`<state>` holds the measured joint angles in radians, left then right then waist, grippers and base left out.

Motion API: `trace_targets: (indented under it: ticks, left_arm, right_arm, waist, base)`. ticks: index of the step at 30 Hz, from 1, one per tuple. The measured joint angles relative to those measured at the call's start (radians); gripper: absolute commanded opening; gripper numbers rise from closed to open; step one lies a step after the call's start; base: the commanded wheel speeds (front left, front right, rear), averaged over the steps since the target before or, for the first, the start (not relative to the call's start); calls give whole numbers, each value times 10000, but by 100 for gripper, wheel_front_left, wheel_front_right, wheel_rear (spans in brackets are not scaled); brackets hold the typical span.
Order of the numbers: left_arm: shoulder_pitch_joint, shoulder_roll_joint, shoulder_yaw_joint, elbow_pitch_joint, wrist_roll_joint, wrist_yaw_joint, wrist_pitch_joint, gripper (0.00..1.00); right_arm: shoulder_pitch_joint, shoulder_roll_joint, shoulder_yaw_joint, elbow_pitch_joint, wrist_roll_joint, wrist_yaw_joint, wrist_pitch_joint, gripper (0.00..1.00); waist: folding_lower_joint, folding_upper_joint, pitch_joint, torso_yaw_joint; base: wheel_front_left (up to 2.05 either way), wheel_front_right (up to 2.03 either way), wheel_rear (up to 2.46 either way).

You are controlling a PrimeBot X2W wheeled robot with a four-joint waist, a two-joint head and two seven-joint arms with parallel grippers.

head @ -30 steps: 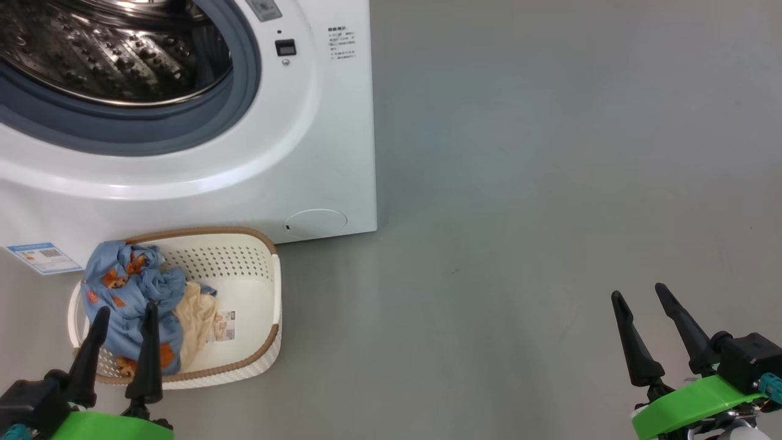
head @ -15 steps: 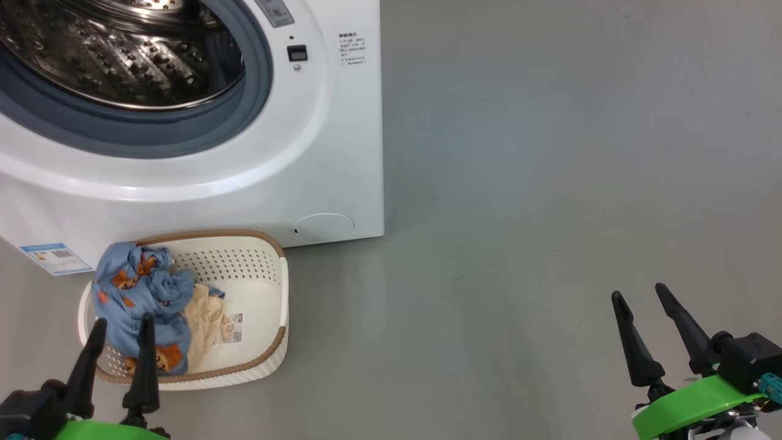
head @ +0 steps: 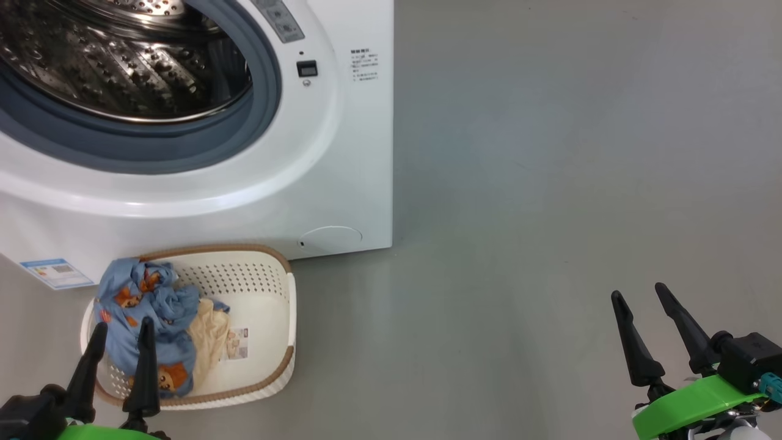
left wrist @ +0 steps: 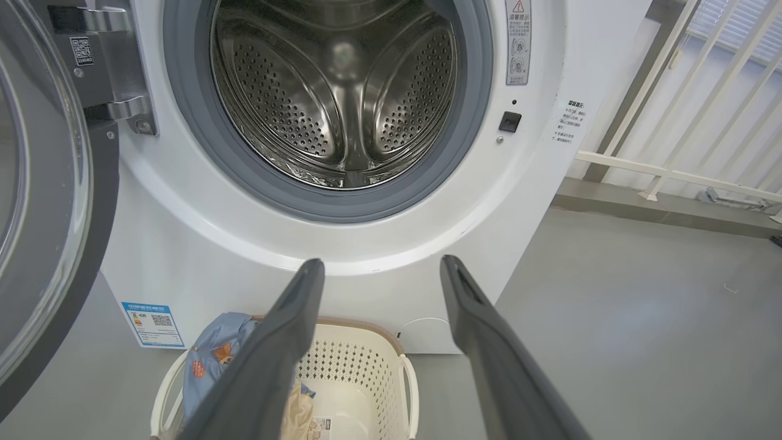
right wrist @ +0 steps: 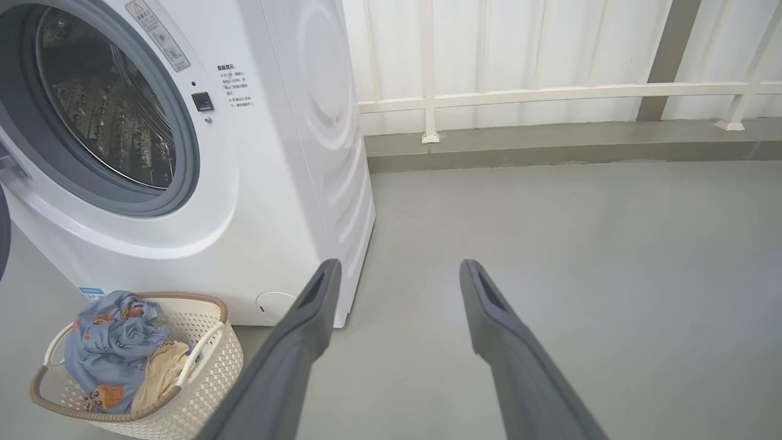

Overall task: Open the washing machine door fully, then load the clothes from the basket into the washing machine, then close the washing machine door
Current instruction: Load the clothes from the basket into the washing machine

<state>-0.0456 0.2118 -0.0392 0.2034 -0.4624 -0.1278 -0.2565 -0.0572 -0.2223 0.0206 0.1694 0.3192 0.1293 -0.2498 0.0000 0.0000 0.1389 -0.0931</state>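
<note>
The white washing machine (head: 342, 159) stands with its steel drum (left wrist: 342, 91) exposed. Its black-rimmed door (left wrist: 43, 201) is swung wide open at the left of the left wrist view. On the floor before the machine sits the cream basket (head: 269, 366) holding the bear-print blue clothes (head: 143, 318) and a cream cloth (head: 208, 336). My left gripper (head: 122, 330) hovers open over the basket's near left side, fingers apart and empty. Far to the right, my right gripper (head: 641, 292) stands open above bare floor. The basket (right wrist: 201, 366) and clothes (right wrist: 110, 342) also appear in the right wrist view.
A blue energy sticker (head: 58, 273) and a round service cap (head: 330, 237) mark the machine's lower front. Grey floor (head: 550, 183) spreads to the right. A white railing and panelled wall (right wrist: 550, 91) run behind the machine.
The head camera has shifted, so the machine and basket sit lower and further right in the picture. The left gripper has sunk slightly toward the bottom edge. The right gripper has kept its place in the picture.
</note>
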Motion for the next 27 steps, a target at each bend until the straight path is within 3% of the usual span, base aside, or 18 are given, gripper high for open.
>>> trace_targets:
  ticks: [12,27]
  left_arm:
    - [-86,19,-27,-15,21,0,0,100]
    - [-274,-201,-10,449,270,0,0,100]
  right_arm:
    - [-12,21,-4,-40,0,0,0,100]
    - [-52,109,17,-65,0,0,0,100]
  waist:
    - [1,0,216,25]
    - [0,0,510,55]
  base:
    - [103,-118,16]
    - [8,-8,0]
